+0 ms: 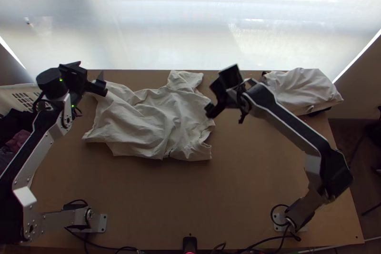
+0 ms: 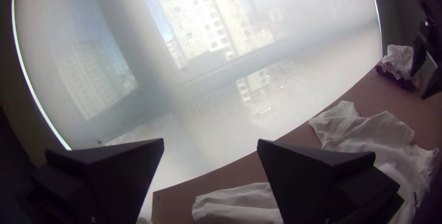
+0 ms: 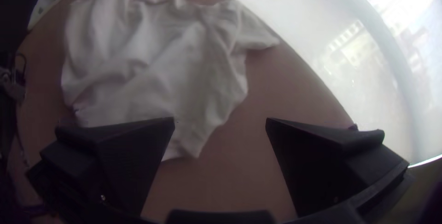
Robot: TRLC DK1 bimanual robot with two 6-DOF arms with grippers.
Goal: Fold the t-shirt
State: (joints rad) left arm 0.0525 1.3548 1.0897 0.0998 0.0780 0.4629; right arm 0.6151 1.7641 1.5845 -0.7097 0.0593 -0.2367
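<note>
T-shirt (image 1: 143, 127) is lying spread but rumpled on the wooden table (image 1: 243, 197), left of the middle of my top view, wrinkles running across its body and a sleeve-like part pointing toward twelve o'clock. Reading the clock from the shirt in that view, I am seeing its lower right edge bunching at about four. In the left wrist view, a small strip of dark print (image 2: 415, 199) is showing on the white cloth.

Near the shirt, at ten o'clock, I am holding the left gripper (image 1: 92, 76) open, its fingers wide apart by the upper left corner. Toward two, the right gripper (image 1: 214, 96) is also standing open, and its lower finger is overlapping the shirt's right edge from above. The right arm (image 1: 290, 127) is slanting between the shirt and a second pale cloth (image 1: 302, 87), which is sitting heaped between two and three with dark fabric (image 1: 319, 112) peeking out underneath.

Around nine, a white basket (image 1: 21, 93) is standing beside the table, dark and reddish clothes (image 1: 18, 140) lying inside it, partly behind the left arm (image 1: 40, 147). Cables (image 1: 269, 241) are trailing along the near edge around five, and a bright screened window (image 1: 190, 25) is filling twelve.
</note>
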